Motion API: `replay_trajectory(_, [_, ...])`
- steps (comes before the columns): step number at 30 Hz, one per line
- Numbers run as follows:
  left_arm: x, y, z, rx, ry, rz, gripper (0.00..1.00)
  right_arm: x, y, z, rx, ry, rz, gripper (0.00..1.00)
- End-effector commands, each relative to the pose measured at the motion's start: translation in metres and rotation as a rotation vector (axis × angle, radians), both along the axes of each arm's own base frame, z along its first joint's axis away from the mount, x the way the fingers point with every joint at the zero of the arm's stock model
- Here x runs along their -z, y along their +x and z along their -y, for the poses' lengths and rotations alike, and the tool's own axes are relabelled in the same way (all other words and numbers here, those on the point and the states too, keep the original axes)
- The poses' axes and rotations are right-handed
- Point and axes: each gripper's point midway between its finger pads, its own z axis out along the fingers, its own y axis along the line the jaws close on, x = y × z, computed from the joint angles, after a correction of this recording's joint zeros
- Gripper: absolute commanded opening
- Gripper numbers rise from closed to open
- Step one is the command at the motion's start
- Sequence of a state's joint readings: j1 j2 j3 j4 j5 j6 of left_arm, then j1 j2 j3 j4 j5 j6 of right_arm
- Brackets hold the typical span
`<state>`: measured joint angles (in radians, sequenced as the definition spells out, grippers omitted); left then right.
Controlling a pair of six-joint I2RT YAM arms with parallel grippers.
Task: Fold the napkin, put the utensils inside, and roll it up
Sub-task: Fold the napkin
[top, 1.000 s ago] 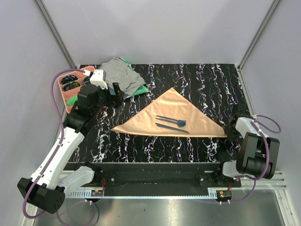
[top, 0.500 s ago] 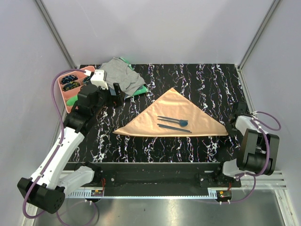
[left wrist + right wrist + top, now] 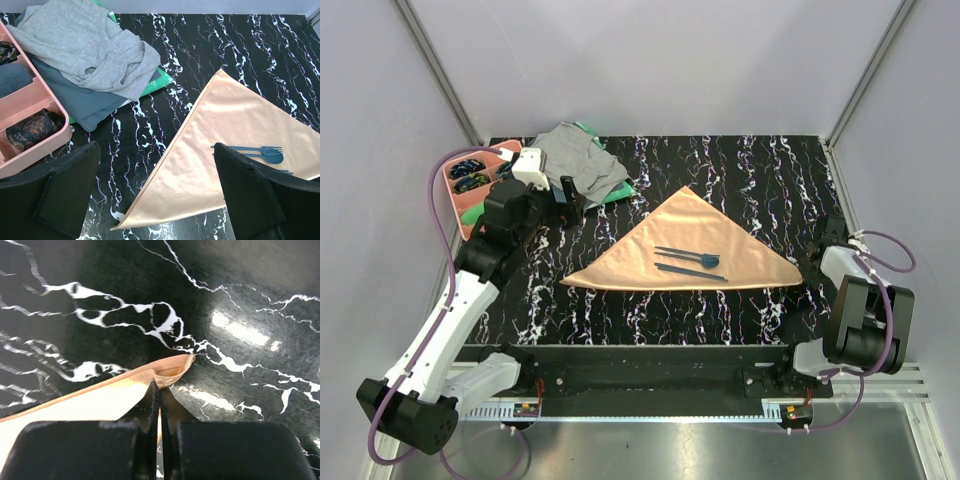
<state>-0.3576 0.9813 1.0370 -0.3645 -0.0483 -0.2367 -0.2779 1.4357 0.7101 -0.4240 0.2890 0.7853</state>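
The peach-orange napkin (image 3: 695, 250) lies folded into a triangle on the black marbled table (image 3: 740, 170), its long edge toward me. The dark blue utensils (image 3: 688, 262) rest side by side on its middle, also showing in the left wrist view as the utensils (image 3: 260, 151) on the napkin (image 3: 225, 135). My right gripper (image 3: 160, 385) is shut on the napkin's right corner (image 3: 172, 371), pinching the cloth between its tips; from above the right gripper (image 3: 812, 268) sits at that corner. My left gripper (image 3: 157, 165) hangs open above the table, left of the napkin, holding nothing.
A pink tray (image 3: 470, 190) with small dark items stands at the back left. A grey cloth (image 3: 575, 160) lies over a green cloth (image 3: 615, 192) beside it. Grey walls close in the table on three sides.
My right gripper has closed on the napkin's right corner. The napkin and utensils have shifted slightly to the right. The left arm has stayed still.
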Motion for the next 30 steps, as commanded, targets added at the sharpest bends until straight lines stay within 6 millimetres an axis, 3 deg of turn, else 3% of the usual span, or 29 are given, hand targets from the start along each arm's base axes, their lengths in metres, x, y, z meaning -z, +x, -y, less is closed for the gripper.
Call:
replay_trajectory(1, [-0.024,0.002,-0.001,0.004,-0.021,0.087,0.99,-0.035,0.011,0.005,-0.067,-0.064,0.107,0.00])
replay_trajectory(11, [-0.024,0.001,0.001,0.013,-0.028,0.086,0.99,-0.084,0.037,-0.038,-0.313,0.000,0.360,0.00])
replay_trajectory(15, [-0.024,0.001,0.002,0.016,-0.033,0.088,0.99,-0.097,0.046,-0.070,-0.406,0.005,0.422,0.00])
replay_trajectory(21, [-0.021,0.003,0.003,0.015,-0.030,0.079,0.99,-0.113,0.058,-0.136,-0.567,0.063,0.510,0.00])
replay_trajectory(30, [-0.020,0.004,0.001,0.004,-0.024,0.081,0.99,-0.110,0.048,-0.223,-0.772,0.150,0.497,0.00])
